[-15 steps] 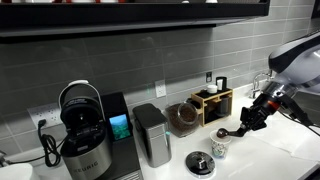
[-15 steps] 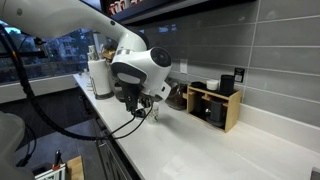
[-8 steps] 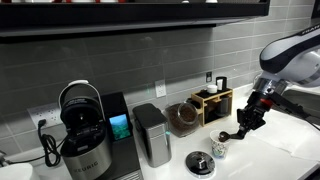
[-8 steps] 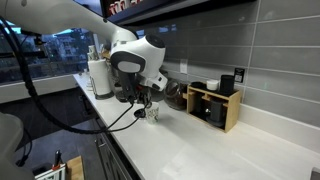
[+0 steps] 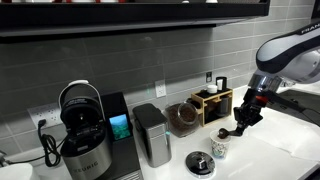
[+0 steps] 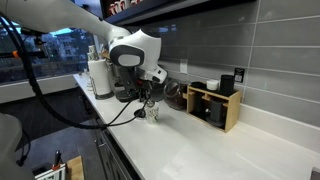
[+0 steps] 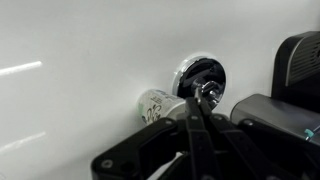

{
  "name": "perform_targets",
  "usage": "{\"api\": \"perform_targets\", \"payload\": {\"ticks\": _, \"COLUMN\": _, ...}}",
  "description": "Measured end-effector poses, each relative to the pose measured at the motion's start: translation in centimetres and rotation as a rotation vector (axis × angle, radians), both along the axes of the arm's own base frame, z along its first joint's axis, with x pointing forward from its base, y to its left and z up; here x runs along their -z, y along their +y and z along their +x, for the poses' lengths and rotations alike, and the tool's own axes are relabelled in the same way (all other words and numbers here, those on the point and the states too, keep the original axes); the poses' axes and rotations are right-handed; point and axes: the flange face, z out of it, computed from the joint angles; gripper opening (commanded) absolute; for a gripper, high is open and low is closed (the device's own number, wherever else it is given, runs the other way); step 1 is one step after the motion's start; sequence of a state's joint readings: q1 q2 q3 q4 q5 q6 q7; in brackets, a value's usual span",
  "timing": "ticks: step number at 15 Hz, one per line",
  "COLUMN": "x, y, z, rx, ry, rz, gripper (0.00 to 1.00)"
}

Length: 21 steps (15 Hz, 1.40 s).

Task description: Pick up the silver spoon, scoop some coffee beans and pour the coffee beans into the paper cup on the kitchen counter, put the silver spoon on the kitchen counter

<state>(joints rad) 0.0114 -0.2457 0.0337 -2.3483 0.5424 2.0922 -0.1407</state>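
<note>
My gripper [image 5: 241, 121] is shut on the thin handle of the silver spoon [image 5: 226, 132]. It holds the spoon tilted down just above the paper cup [image 5: 218, 147] on the white kitchen counter [image 5: 270, 155]. In the wrist view a black disc with a shiny rim [image 7: 208, 92] sits beside the rim of the printed cup [image 7: 158, 105], below my jaws [image 7: 196, 128]. Whether beans lie in the spoon I cannot tell. The coffee beans fill a round glass jar [image 5: 182, 118] behind the cup. In an exterior view the gripper [image 6: 144, 100] hangs over the cup [image 6: 152, 112] on the counter [image 6: 220, 150], with the jar [image 6: 173, 95] behind.
A flat black disc [image 5: 199, 163] lies left of the cup and shows in the wrist view [image 7: 192, 70]. A tall grey canister [image 5: 152, 135] and a coffee machine [image 5: 88, 135] stand further left. A wooden rack [image 5: 213, 100] stands against the tiled wall.
The arm has turned the gripper and spoon a little, almost in place over the cup. The cup, jar and disc have not moved.
</note>
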Motion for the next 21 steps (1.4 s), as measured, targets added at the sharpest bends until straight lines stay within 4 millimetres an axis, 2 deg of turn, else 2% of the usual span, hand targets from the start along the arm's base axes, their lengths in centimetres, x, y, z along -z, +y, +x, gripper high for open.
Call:
{"api": "perform_targets", "payload": {"ticks": 5, "x": -0.4, "y": 1.4, "z": 0.4, "rx": -0.024, "ry": 0.011, "rz": -0.11, "gripper": 0.01}}
{"api": "perform_targets", "payload": {"ticks": 15, "x": -2.5, "y": 6.6, "z": 1.1, "rx": -0.114, "ry": 0.001, "rz": -0.348, "gripper": 0.01}}
{"api": "perform_targets", "payload": {"ticks": 21, "x": -3.6, "y": 7.6, "z": 1.2, "rx": -0.174, "ry": 0.021, "rz": -0.473, "gripper": 0.01}}
